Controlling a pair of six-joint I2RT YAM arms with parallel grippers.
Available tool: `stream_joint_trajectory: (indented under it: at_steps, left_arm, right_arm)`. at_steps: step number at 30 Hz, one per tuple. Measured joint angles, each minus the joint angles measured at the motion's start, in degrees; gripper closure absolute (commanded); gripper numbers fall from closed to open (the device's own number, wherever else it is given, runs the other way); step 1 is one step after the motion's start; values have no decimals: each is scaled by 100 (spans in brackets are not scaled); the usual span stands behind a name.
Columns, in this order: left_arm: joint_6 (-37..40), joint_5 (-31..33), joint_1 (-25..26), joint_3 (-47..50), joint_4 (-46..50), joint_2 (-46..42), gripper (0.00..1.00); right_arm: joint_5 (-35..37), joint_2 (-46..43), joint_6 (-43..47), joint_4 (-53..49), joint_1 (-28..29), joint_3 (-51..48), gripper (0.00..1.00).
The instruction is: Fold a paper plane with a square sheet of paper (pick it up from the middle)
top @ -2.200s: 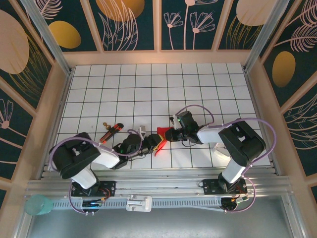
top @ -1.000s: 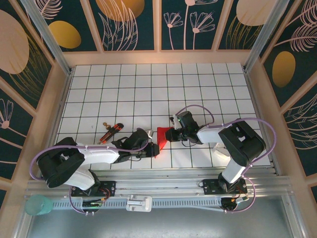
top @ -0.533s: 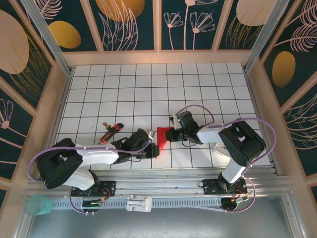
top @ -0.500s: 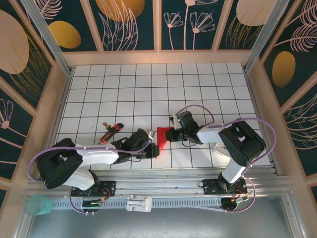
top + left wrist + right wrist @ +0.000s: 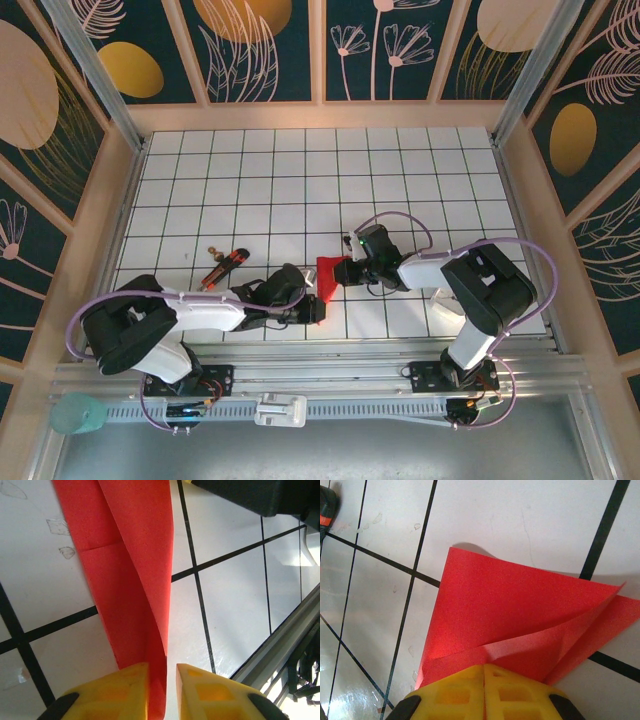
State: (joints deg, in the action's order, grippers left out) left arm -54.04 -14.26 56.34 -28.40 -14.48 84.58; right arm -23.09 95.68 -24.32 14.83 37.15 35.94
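Straddling one red sheet [image 5: 520, 610] are left tool [image 5: 162, 677] and right tool [image 5: 484, 674].

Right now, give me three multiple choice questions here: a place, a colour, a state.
1. The red paper lies: A by the far wall; B between the left jaws and the right jaws; C on the rail.
2. The fingers are: A yellow; B blue; C white.
3. The right jaws are: A wide open; B shut on nothing; C shut on the paper.
B, the top view shows it between them; A, the wrist views show yellow; C, the fingers meet on the paper.
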Motion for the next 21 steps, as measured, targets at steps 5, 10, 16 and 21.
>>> stream_joint_trajectory:
  at_steps: [5,10,16,21]
  left_arm:
    - [0,35,20,0,131,-118,79]
    - [-2,33,68,2,267,-199,82]
    - [-4,26,68,11,299,-280,87]
    - [-9,0,68,22,293,-278,90]
  right_arm:
    - [4,0,0,0,0,0,92]
    - [4,0,0,20,0,-11,92]
    - [4,0,0,22,0,-11,92]
    - [7,0,0,22,0,-11,92]
